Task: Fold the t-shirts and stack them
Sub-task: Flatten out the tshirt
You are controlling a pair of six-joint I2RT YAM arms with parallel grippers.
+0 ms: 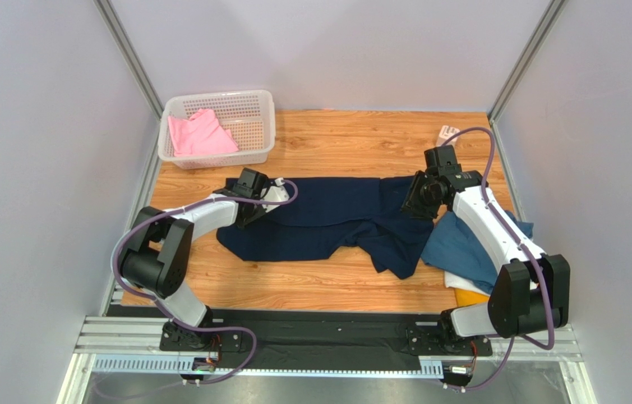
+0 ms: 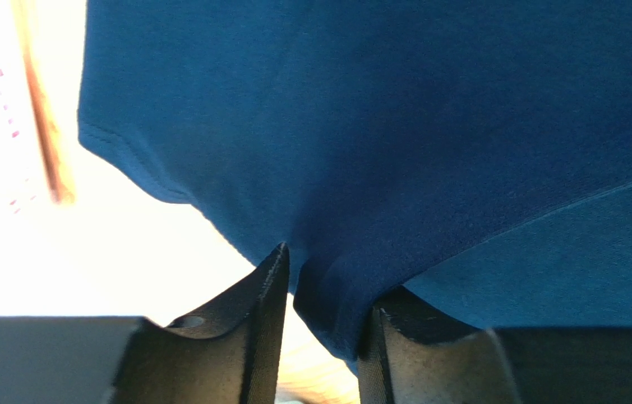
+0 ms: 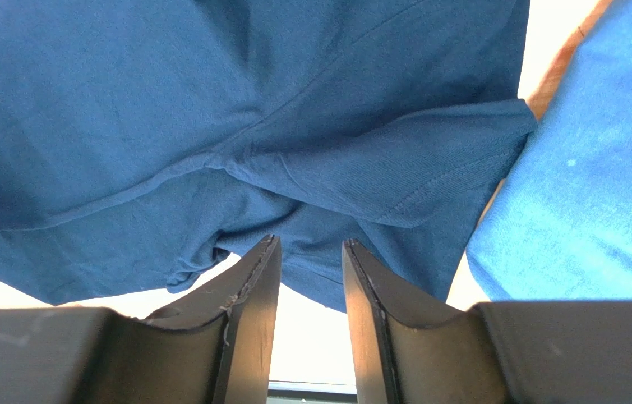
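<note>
Across the middle of the table (image 1: 327, 282) lies your navy t-shirt (image 1: 336, 223), stretched left to right but rumpled, its near edge bunched and one sleeve trailing toward you on the right. It is not flat, and no fold is in it.

Your left gripper (image 1: 258, 192) is at the shirt's left end. The wrist view shows a ridge of navy cloth running down between the two fingers with a gap still at the left one, so call that closing on the shirt, not yet a pinch. Your right gripper (image 1: 422, 195) is at the right end. Its jaws stand close together with the navy cloth beyond the tips and nothing between them, so that isn't a pinch yet either.

Look at what's waiting. The pink t-shirt (image 1: 201, 135) sits loose in the white basket (image 1: 258, 126) at the far left. On the near right, under your right arm, there's a stack. The teal t-shirt (image 1: 462, 248) is on top, a slip of the white t-shirt (image 1: 465, 283) shows below it, and a corner of the mustard t-shirt (image 1: 471, 297) pokes out nearest you. Those three look folded.

So you're well along. A stack of three shirts is already in view. By my reading you're laying out the fourth shirt, about to take both ends to pull it taut and smooth. Two shirts are still to be folded and stacked.
</note>
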